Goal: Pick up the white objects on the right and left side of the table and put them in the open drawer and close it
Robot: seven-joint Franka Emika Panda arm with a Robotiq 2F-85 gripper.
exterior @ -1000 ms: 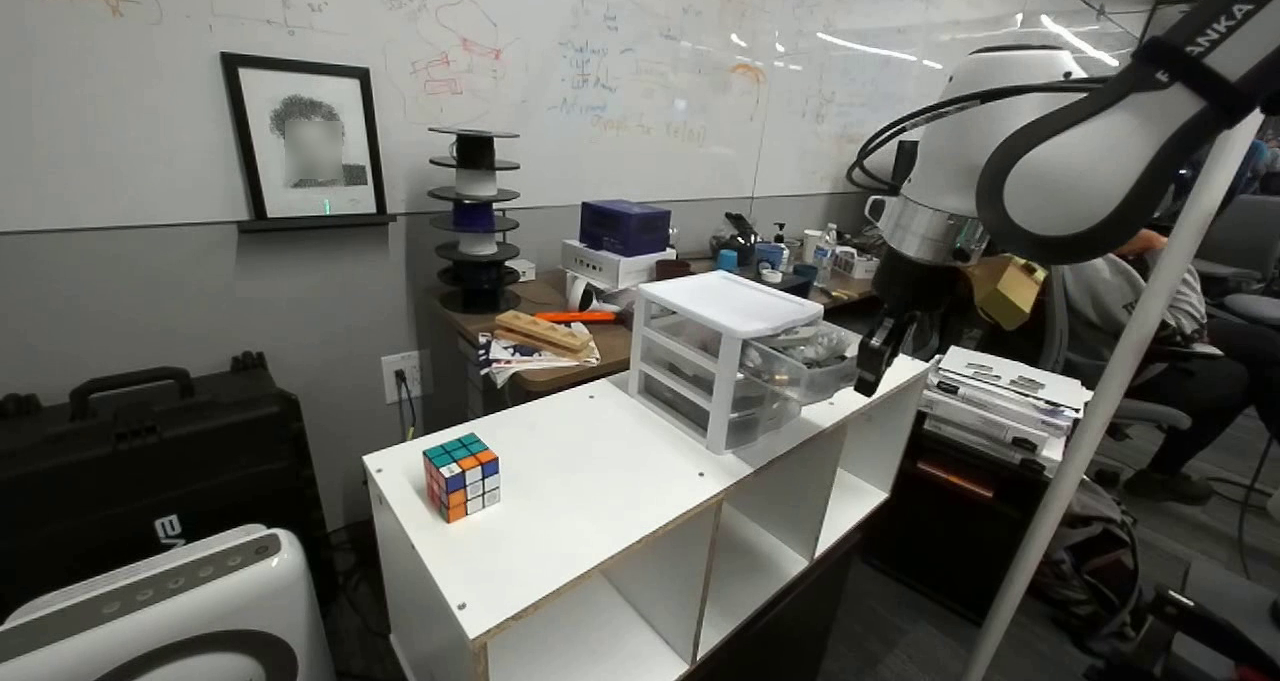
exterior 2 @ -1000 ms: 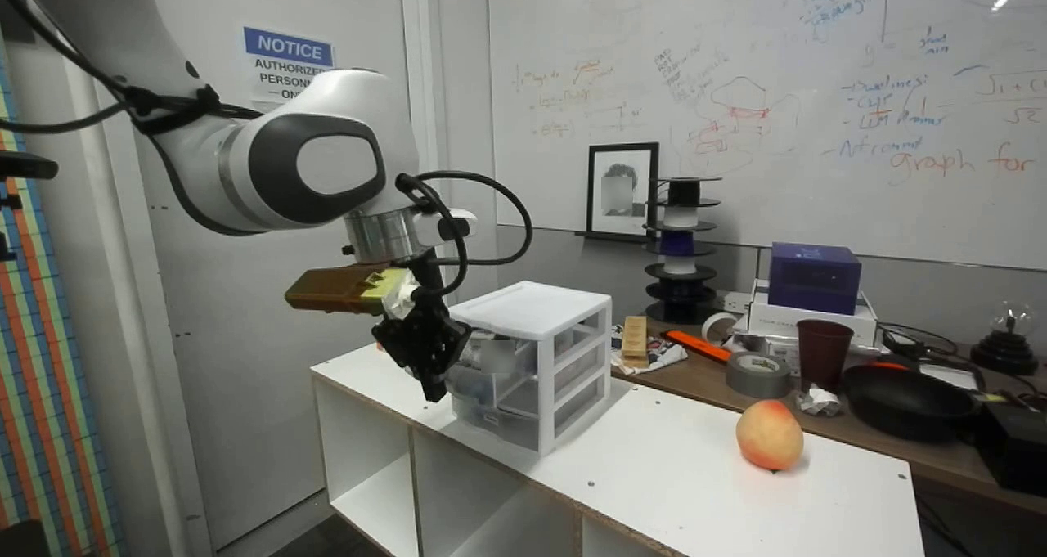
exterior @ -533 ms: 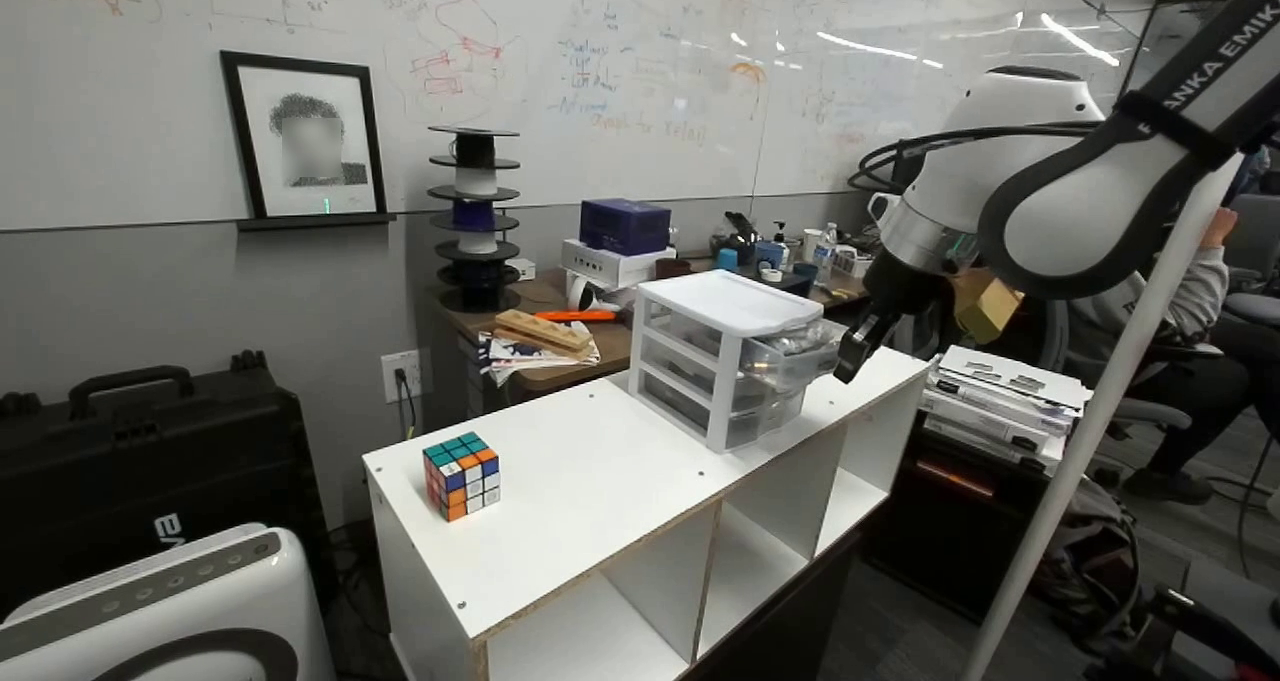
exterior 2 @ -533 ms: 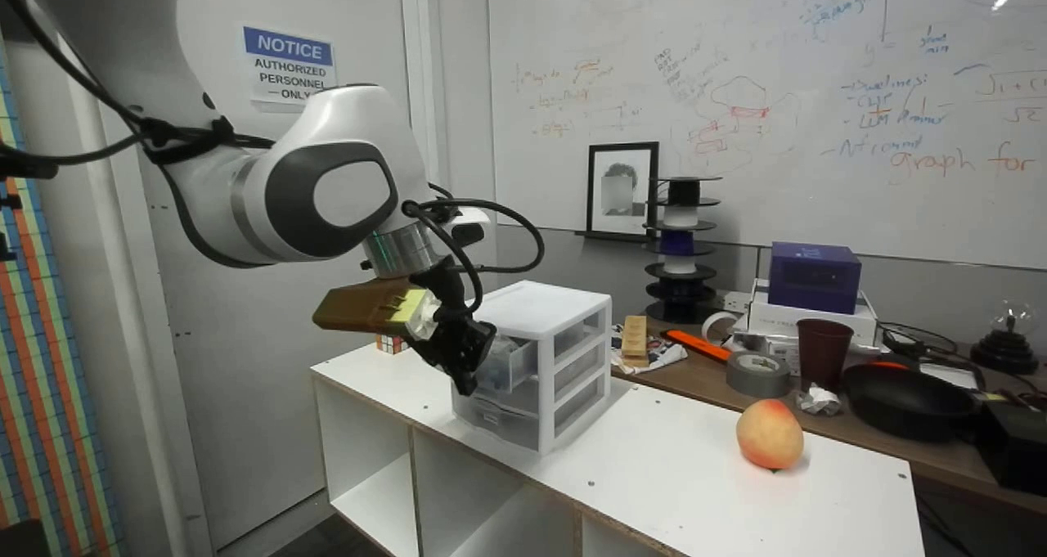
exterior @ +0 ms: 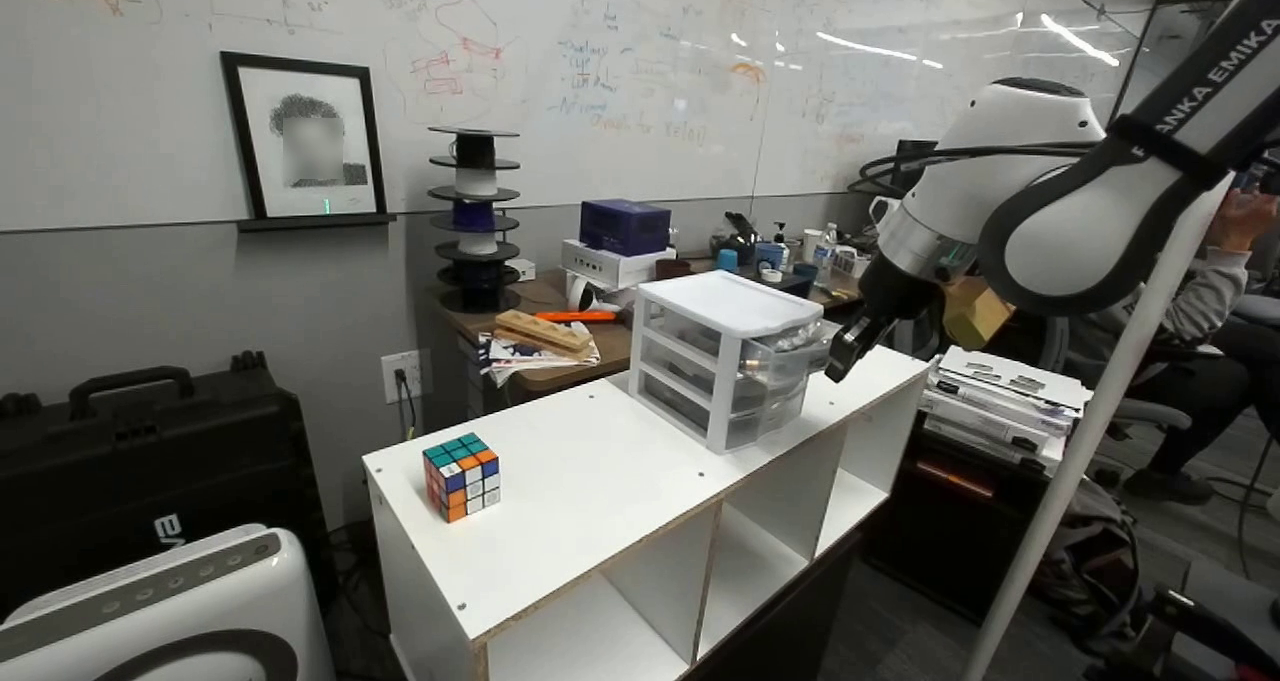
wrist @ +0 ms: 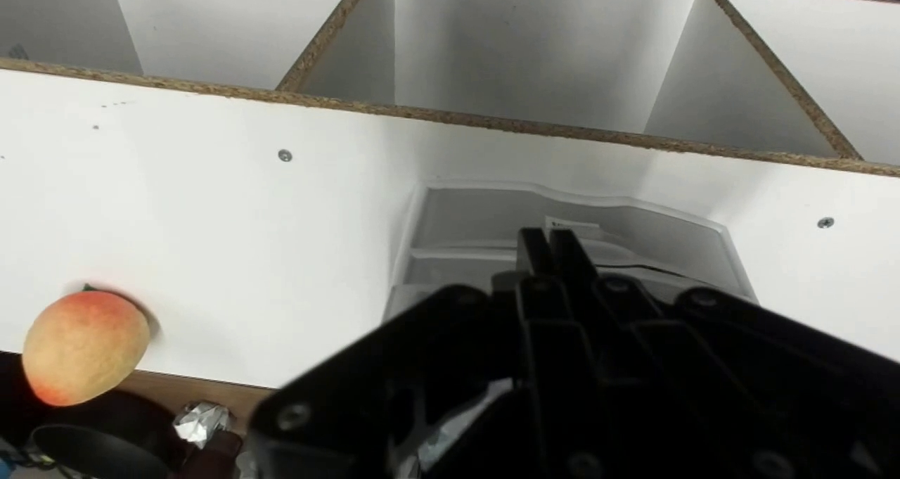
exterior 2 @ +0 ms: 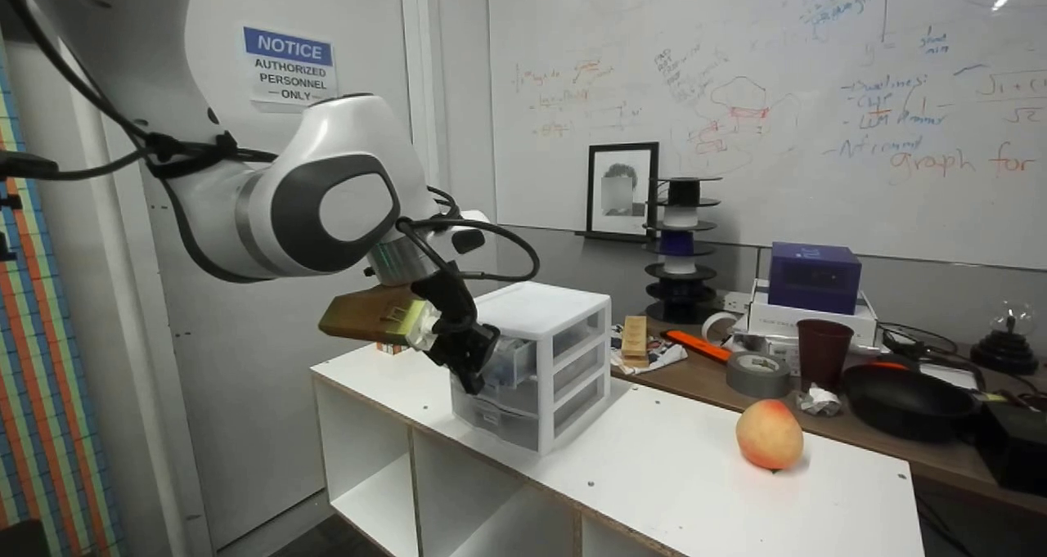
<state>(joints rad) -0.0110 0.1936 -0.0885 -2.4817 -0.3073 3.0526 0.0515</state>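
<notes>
Top drawer (exterior: 785, 363) slid further in this past second | your pincer (wrist: 550, 237), tips together, apparently pushing its front | still short of flush, facing cubby-side edge of the table (exterior: 580, 501) | white objects: unseen, maybe inside | closing step likely

Tool (wrist: 548, 238) tilted downward, jaws together
</notes>
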